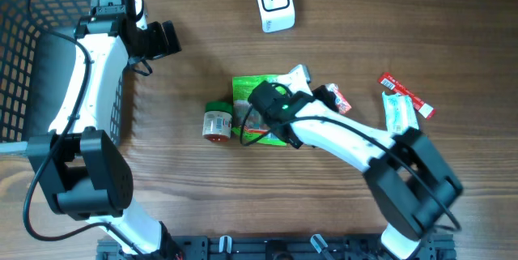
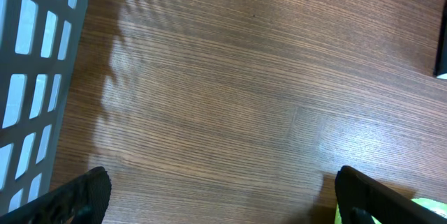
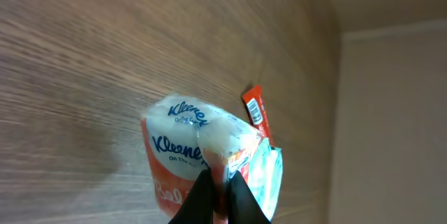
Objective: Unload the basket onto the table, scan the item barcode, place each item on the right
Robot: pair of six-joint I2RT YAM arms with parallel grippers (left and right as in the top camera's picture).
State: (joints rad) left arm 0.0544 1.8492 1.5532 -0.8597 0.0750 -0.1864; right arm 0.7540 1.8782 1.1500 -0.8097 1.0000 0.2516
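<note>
The right gripper (image 3: pixel 220 182) is closed tight, pinching one edge of the Kleenex tissue pack (image 3: pixel 183 147). The pack's lower part is cut off by the frame, so I cannot tell where its barcode faces. It seems tilted, its long axis running up and left from the fingers. Just behind it lie a red stick packet (image 3: pixel 254 111) and a pale sachet (image 3: pixel 271 172). Seen from overhead, the pack is mid-bench (image 1: pixel 364 17), right of a green pouch (image 1: pixel 247 98). The white scanner (image 1: pixel 273 2) stands well apart. The left gripper (image 1: pixel 166 40) is spread wide and holds nothing.
</note>
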